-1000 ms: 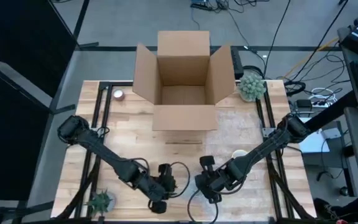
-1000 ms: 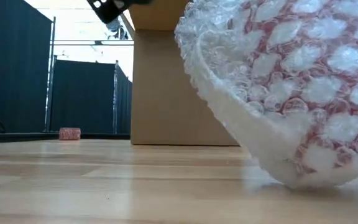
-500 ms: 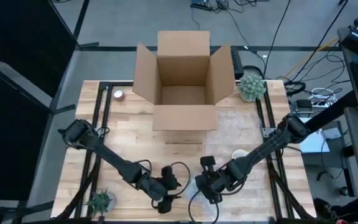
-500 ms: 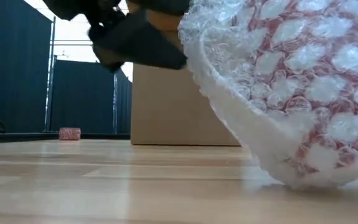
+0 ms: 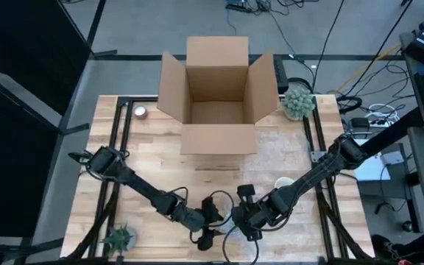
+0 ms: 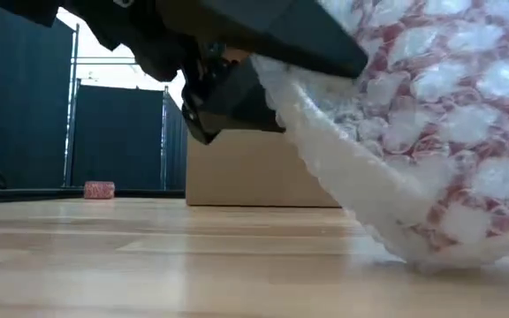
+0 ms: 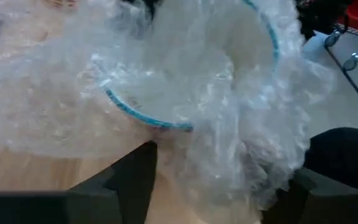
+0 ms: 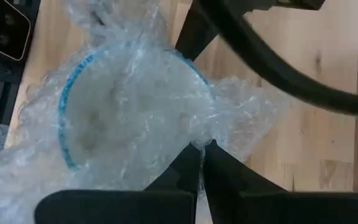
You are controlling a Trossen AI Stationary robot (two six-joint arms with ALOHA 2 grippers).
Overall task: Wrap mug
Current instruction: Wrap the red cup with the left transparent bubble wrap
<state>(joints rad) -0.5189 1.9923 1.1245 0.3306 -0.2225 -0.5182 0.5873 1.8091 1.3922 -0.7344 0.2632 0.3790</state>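
Right tool (image 8: 201, 163) is pinching a fold of the clear bubble wrap sheet (image 8: 241, 115), fingers nearly closed on the film, at the front edge of the light wooden tabletop (image 5: 160, 165). Left tool (image 7: 213, 186) is sitting wide, fingers spread either side of the bundle and not gripping anything. In the high view both tools are meeting near the front middle of the tabletop, left tool (image 5: 208, 221) just beside right tool (image 5: 247, 217).

The blue-rimmed white mug with red pattern (image 8: 123, 106) is standing upright inside the wrap, mouth open to both wrist views; in the low view the mug (image 6: 467, 132) is showing red through the bubbles and resting on the tabletop.

Risks, as judgement:
- The pinch is holding a thin fold only, so the film is likely to slip out if pulled hard.
- The mug is upright, so a push from the wide left tool could tip it or slide it toward the front edge.
- The loose sheet hanging toward the left tool could snag on a finger and unwind.
- The arms are working very close together, so a collision is possible.

Containers: the open brown cardboard box (image 5: 218, 103) at the back of the tabletop has its flaps out and looks empty inside. The mug's inside is showing only wrap. A small white cup-like item (image 5: 283, 182) by the right arm, contents cannot be told.
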